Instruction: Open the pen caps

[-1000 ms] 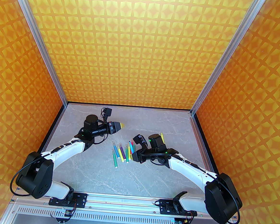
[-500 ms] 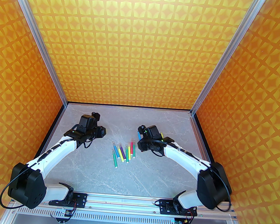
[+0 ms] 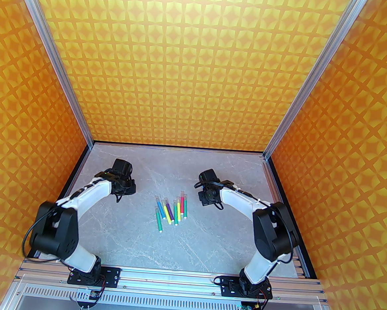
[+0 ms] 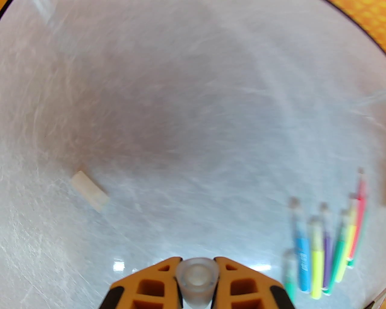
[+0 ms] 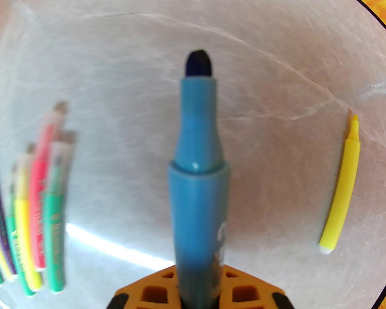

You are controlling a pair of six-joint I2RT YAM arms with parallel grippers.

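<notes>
Left wrist camera: the left gripper (image 4: 197, 261) pinches a translucent cap (image 4: 197, 280) end-on, with a loose cap (image 4: 90, 190) lying apart on the table (image 4: 193, 120). Right wrist camera: the right gripper (image 5: 199, 273) clamps an uncapped blue pen (image 5: 197, 151), a bare yellow pen (image 5: 342, 187) beside it. From above, the capped pens (image 3: 170, 211) bunch mid-table between both arms.

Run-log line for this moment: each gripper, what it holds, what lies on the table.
left gripper: shut on pen cap | right gripper: shut on uncapped blue pen | table: loose cap, uncapped yellow pen, capped pens clustered
</notes>
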